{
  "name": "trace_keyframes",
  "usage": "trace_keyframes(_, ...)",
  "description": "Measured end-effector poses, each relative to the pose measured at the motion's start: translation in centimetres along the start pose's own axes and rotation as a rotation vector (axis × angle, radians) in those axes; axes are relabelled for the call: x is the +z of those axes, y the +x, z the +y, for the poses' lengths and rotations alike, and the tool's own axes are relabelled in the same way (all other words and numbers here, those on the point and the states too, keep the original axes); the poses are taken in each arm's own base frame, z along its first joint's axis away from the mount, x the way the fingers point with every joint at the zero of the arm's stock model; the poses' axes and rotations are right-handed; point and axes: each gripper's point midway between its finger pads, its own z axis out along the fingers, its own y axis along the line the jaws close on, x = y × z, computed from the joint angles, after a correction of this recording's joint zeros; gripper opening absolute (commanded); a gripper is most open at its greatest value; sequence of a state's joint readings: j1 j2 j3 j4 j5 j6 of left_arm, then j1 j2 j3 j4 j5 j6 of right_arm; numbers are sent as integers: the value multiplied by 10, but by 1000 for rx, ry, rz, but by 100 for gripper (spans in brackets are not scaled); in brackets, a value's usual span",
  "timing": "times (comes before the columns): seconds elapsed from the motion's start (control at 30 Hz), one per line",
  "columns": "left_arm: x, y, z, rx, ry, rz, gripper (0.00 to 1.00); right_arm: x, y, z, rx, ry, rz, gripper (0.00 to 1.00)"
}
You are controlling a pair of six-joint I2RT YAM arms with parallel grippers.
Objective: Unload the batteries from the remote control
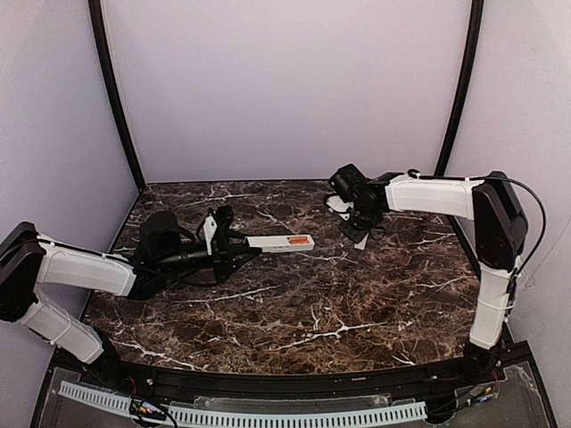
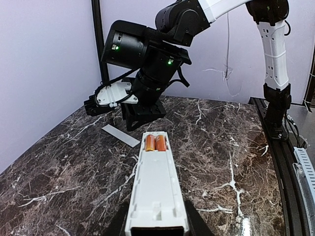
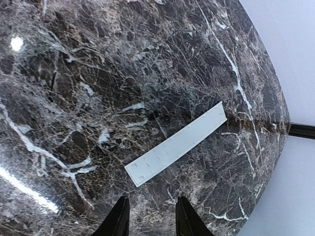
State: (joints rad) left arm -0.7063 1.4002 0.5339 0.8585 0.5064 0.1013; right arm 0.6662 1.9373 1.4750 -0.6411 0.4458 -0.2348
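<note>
Left gripper (image 1: 234,251) clamps remote control (image 2: 155,187) by its near end, recess up, exposing batteries (image 2: 154,143) for picking. Right gripper (image 3: 150,216), jaws apart, hovers over cover strip (image 3: 176,144), frame centre.

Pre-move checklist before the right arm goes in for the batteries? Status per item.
1. Remote control clamped in left tool: ok.
2. Cover removed: ok; the cover strip lies flat on the table, apart from the remote control.
3. Both batteries exposed, side by side at the remote control's far end: ok.
4. Right tool open and empty: ok.
5. Right tool lined up on the batteries: not ok; its camera looks down at the cover strip, not the remote control.
6. Batteries loose enough to lift out: cannot tell.
</note>
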Motion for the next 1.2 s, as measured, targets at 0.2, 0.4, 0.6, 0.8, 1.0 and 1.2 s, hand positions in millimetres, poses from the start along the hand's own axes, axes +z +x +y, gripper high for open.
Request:
trace_keyframes(0.2,0,1,0,-2,0,4,0,-17,-12,8,47,-93,-64,37)
trace_keyframes(0.4,0,2,-1,-4,1,7,0,-36,-24,10,102,-169,-131,39)
trace_keyframes(0.6,0,9,-2,-17,8,20,0,-53,-31,9,163,-251,-186,41)
trace_keyframes(0.8,4,27,-5,-55,36,59,0,-68,-29,-3,252,-317,-239,54)
trace_keyframes(1.0,11,49,-11,-93,65,104,0,-73,-14,-12,354,-390,-260,72)
trace_keyframes(1.2,24,64,-18,-111,102,133,0,-76,-4,-19,427,-441,-281,96)
